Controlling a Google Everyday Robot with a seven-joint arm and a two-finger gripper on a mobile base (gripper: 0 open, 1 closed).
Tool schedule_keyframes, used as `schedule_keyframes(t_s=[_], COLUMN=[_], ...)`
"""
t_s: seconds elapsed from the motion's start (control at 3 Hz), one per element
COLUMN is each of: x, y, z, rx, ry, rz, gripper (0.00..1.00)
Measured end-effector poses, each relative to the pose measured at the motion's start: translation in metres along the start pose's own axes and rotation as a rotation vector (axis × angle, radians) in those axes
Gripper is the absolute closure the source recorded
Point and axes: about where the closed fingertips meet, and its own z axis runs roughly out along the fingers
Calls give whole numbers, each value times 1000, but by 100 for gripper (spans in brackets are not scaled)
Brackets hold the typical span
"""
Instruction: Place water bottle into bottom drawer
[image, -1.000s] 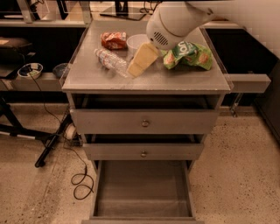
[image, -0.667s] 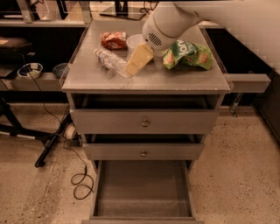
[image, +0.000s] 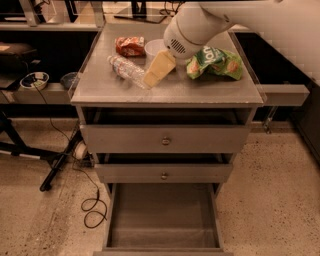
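1. While the gripper (image: 150, 80) sits low over the worktop (image: 200, 92), angled down from the big white arm, its jaws read as one beige wedge. So honestly I can't tell if they're open or closed.
2. Water bottle (image: 126, 70) is lying on its side on the worktop, right at the tip of the jaws and stretching away to their left. Its near end looks like it's touching them, but I wouldn't swear to it.
3. Just behind the jaws there's a white cup (image: 153, 47), with a red snack packet (image: 130, 46) further back and to the left. A green snack bag (image: 215, 62) sits off to their right.
4. Bottom drawer (image: 162, 212) is well below the jaws, pulled open with its plain grey inside showing.
5. Between the jaws and that drawer are two upper drawers (image: 165, 140) with round knobs, both partly open.
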Motion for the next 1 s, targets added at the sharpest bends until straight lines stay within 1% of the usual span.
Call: schedule_keyframes(t_s=[0.33, 1.0], x=[0, -11], y=[-3, -8], z=[10, 38], rx=[-9, -17], ry=[-12, -26], rz=[15, 37], gripper=[0, 0])
